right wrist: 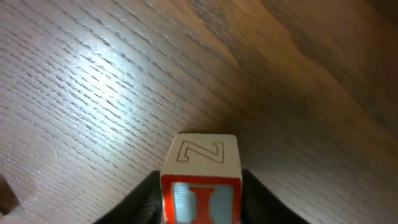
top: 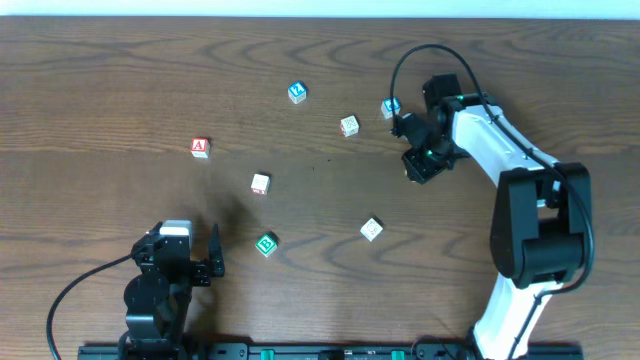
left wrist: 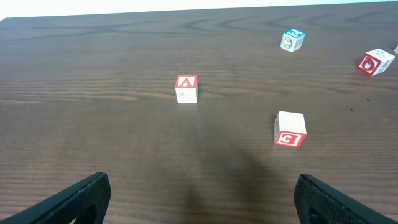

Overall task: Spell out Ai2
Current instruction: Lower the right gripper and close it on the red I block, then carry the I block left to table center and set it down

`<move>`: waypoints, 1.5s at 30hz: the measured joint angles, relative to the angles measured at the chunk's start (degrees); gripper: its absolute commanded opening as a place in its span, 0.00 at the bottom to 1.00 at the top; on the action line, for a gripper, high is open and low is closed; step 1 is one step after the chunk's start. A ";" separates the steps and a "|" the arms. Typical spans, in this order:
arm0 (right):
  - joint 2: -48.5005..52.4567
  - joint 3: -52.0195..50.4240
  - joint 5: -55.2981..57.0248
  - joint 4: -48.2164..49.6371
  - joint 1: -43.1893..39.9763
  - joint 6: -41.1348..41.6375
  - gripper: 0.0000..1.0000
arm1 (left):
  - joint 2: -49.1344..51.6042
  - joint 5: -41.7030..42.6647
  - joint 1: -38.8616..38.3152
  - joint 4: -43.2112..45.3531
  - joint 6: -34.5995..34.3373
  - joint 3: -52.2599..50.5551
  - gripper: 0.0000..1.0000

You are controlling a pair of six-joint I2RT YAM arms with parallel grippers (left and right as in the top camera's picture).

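Observation:
My right gripper is closing on a block with a red I on one face and a Z on another, resting on the wood at the right back of the table; overhead the gripper hides the block. The red A block lies at the left; it also shows in the left wrist view. My left gripper is open and empty near the front left. I cannot pick out a block with a 2.
Other letter blocks lie scattered: a blue one, a blue one by the right arm, a red-printed one, a white and red one, a green one, a pale one.

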 measured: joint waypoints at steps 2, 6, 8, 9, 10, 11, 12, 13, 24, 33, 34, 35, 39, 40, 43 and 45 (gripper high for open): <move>0.00 0.00 0.04 0.15 0.35 0.11 0.29 | 0.00 0.00 0.00 0.00 0.00 0.00 0.95; 0.00 0.00 0.11 0.33 0.72 0.09 0.25 | 0.00 0.00 0.00 0.00 -0.02 0.00 0.95; 0.00 0.00 0.15 0.35 0.79 0.09 0.22 | 0.00 0.00 0.00 0.00 0.00 0.00 0.95; 0.00 0.00 0.15 0.35 0.79 0.09 0.20 | 0.00 0.00 0.00 0.00 0.00 0.00 0.95; 0.00 0.00 0.15 0.35 0.79 0.09 0.20 | 0.00 0.00 0.00 0.00 0.00 0.00 0.95; 0.00 0.00 0.15 0.35 0.81 0.09 0.19 | 0.00 0.00 0.00 0.00 0.00 0.00 0.95; 0.00 0.00 0.15 0.35 0.81 0.11 0.17 | 0.00 0.00 0.00 0.00 0.00 0.00 0.96; 0.00 0.00 0.17 0.37 0.83 0.20 0.17 | 0.00 0.00 0.00 0.00 0.00 0.00 0.95; 0.37 5.20 0.09 1.29 6.08 10.95 0.01 | 0.00 0.00 0.00 0.00 0.00 0.00 0.95; 0.37 10.95 4.33 7.54 18.18 39.39 0.01 | 0.00 0.00 0.00 0.00 0.00 0.00 0.95; 0.37 10.95 5.53 7.50 19.76 41.68 0.02 | 0.00 0.00 0.00 0.00 0.00 0.00 0.95; 0.37 10.95 7.28 7.45 21.79 44.19 0.02 | 0.00 0.00 0.00 0.00 0.00 0.00 0.95; 0.37 11.15 12.87 7.15 28.52 50.73 0.02 | 0.00 0.00 0.00 0.00 0.00 0.00 0.95; 0.37 11.41 14.56 7.17 29.66 52.52 0.01 | 0.00 0.00 0.00 0.00 0.00 0.00 0.95; 0.37 11.91 16.96 6.88 31.56 55.74 0.01 | 0.00 0.00 0.00 0.00 0.00 0.00 0.95; 0.37 11.98 18.32 6.38 31.01 58.14 0.02 | 0.00 0.00 0.00 0.00 0.00 0.00 0.95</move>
